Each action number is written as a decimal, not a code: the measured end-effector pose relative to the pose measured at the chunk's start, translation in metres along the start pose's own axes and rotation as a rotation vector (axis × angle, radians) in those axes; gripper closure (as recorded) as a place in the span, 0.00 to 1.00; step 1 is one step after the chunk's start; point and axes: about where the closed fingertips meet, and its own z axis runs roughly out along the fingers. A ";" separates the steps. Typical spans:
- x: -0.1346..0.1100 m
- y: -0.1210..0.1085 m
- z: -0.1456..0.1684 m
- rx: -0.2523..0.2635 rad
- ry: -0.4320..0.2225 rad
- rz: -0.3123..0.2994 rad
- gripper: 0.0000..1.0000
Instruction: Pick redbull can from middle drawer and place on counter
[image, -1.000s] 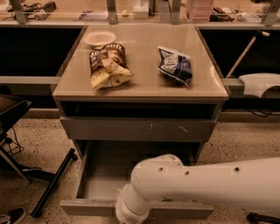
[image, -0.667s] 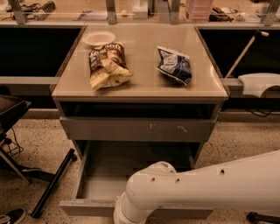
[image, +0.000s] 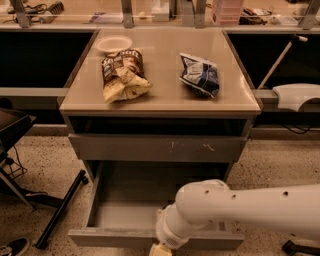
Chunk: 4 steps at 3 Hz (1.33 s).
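Observation:
The middle drawer (image: 117, 215) is pulled open below the scratched grey drawer front, and its grey floor shows bare on the left. No redbull can shows; my white arm (image: 240, 207) covers the drawer's right part. My gripper (image: 160, 249) is at the bottom edge over the drawer's front rim, mostly cut off by the frame. The tan counter (image: 160, 97) tops the cabinet.
On the counter lie a brown-and-yellow snack bag (image: 122, 75), a dark-blue snack bag (image: 200, 75) and a white plate (image: 113, 43). A black chair base (image: 60, 210) stands on the floor at left. A white object (image: 297, 95) juts in at right.
My arm has shifted a little over the open drawer's front and its wrist end sits lower. The bags and the drawer have not moved.

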 end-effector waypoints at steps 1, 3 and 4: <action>0.047 -0.065 -0.027 0.112 -0.057 0.143 0.00; 0.083 -0.114 -0.017 0.196 -0.040 0.245 0.00; 0.080 -0.124 0.005 0.205 -0.025 0.290 0.00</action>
